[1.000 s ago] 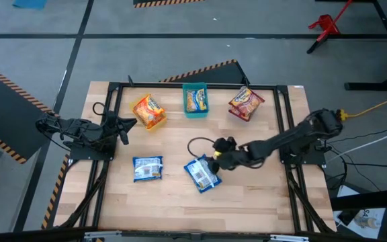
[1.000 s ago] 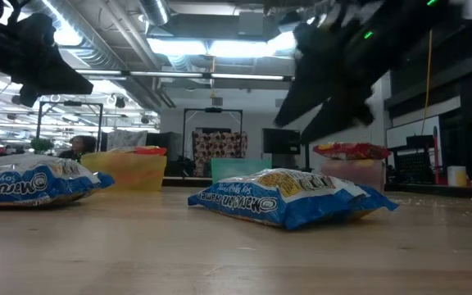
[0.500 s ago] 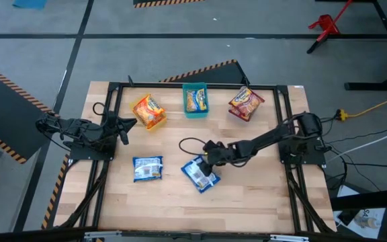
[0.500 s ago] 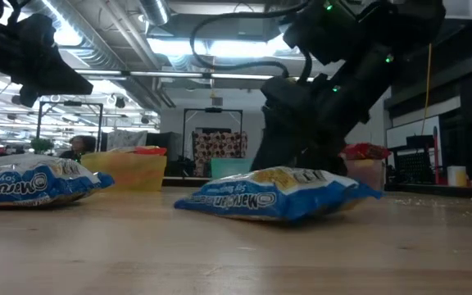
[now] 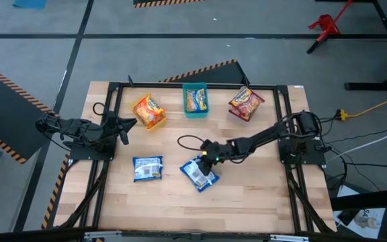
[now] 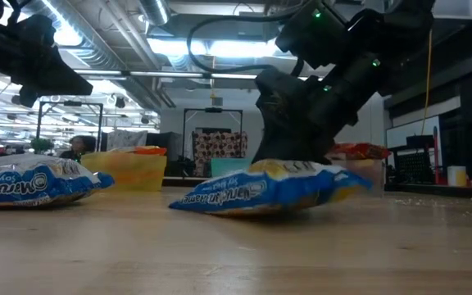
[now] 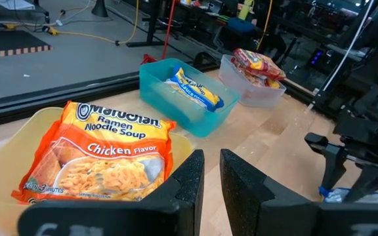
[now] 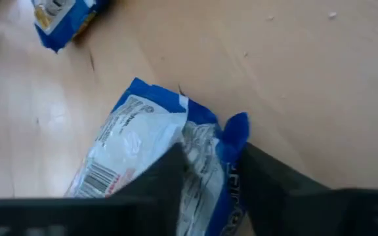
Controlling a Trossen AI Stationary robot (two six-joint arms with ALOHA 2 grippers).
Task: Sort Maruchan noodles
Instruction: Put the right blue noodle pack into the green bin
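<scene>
The right pincer [image 5: 207, 158] has come down and pinched the end of the blue noodle packet [image 5: 199, 173] mid-desk [image 5: 247, 195], shifting it slightly; a lift looks next. The left pincer [image 7: 209, 180] waits, nearly closed, empty.

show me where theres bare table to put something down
Bare wood runs along the near edge of the table, below both blue packets, and on the right between the right claw and the frame. The far edge is crowded: yellow bin, teal bin, clear bin.
</scene>
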